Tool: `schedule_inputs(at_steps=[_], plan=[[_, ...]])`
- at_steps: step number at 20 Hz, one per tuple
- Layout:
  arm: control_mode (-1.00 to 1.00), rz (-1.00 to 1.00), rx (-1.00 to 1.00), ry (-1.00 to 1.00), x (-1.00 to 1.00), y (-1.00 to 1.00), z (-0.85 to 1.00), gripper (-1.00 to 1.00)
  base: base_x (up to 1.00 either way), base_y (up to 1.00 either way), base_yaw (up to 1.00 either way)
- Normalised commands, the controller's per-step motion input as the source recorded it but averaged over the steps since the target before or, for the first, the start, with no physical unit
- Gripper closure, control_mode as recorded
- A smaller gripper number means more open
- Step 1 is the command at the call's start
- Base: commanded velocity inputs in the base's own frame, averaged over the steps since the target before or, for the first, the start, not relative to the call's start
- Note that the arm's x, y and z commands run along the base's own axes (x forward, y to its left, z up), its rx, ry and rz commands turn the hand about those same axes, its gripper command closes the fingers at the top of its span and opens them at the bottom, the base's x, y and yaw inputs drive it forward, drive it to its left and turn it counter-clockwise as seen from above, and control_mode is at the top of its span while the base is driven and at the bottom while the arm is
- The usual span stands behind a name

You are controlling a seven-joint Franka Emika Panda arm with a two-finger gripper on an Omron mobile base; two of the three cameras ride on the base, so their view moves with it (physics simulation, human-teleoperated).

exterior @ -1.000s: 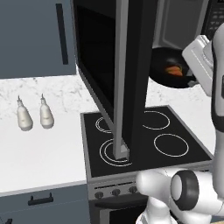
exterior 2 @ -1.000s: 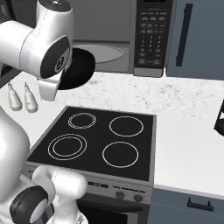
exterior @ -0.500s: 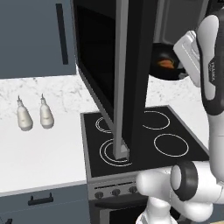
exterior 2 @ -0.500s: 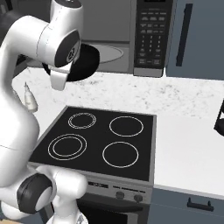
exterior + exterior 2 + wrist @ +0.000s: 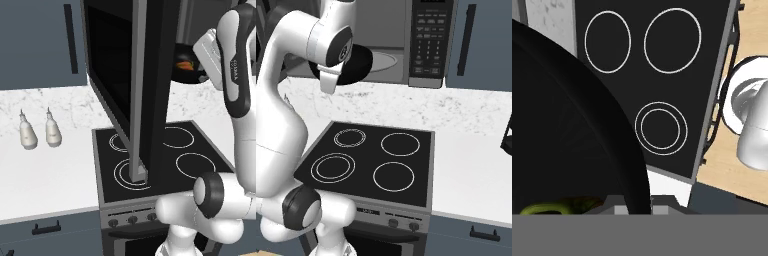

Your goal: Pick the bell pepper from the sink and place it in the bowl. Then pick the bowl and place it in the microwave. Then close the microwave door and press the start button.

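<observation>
gripper (image 5: 634, 202): closed on the rim of the bowl (image 5: 567, 125); in the hand view the 2 tips sit at the bottom edge with the black rim between them, 1 tip inside, 1 outside.
bowl: held up in the air at the mouth of the microwave (image 5: 406, 45), level with its cavity and above the back of the stove (image 5: 371, 160). In the right base view the bowl (image 5: 353, 62) hangs just in front of the glass turntable (image 5: 383, 60), partly behind the arm.
pepper (image 5: 184, 65): inside the bowl, orange-red, seen past the door edge in the left base view; a green stem end shows low in the hand view.
door (image 5: 132, 85): swung wide open, edge-on to the left camera, standing out over the stove.
risk 1: rim pinch is a thin, 1-sided hold on a wide bowl; a jolt could let it pivot and sag.
risk 2: any tilt would roll the pepper out onto the stove or counter (image 5: 471, 130).
risk 3: far rim could catch the lower lip or side wall of the cavity if it enters too low or off-centre.
risk 4: wrist and forearm sit close to the open door; a wide swing could knock it.
bowl attitude: mouth up, looks near level; round, so no long axis, symmetry axis roughly vertical.
pepper attitude: too small and shaded to tell its axis for sure.
stage: judged mid-insertion, bowl not yet set down.
</observation>
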Motion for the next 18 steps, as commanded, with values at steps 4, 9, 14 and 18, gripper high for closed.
schedule_inputs(at_steps=[4,9,14,18], plan=[[-1.0,0.0,0.0,0.0,0.35,0.0,0.0,1.0,0.0,0.0,0.0],[-1.0,0.0,0.0,-0.08,0.3,0.0,-0.03,1.0,0.0,0.0,0.0],[-1.0,0.0,0.0,-0.06,0.26,0.04,-0.02,1.0,0.0,0.0,0.0],[-1.0,0.0,0.0,0.0,0.29,0.07,0.0,1.0,0.0,0.0,0.0]])
